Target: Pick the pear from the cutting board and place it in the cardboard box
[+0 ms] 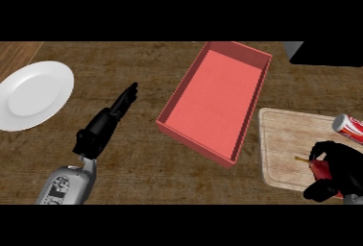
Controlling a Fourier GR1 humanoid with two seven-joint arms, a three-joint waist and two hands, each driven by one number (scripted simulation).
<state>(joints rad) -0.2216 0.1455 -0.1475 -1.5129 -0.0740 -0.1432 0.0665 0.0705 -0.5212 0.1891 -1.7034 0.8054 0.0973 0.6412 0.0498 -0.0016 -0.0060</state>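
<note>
Head view: right hand (343, 163) curled round the pear (320, 168) at the cutting board (287, 139).

One of each thing, two hands: a white plate (35, 93) at the left edge, a red open box (216, 101) in the middle, the board just right of it, and a red can (349, 127) lying at the board's far right (cut off by the view's edge). The pear, red with a pale stem, is at the board's near right part, half hidden by fingers. The left hand (101, 129), fingers straight, is over the bare dark wooden counter (142, 168) between plate and box.
</note>
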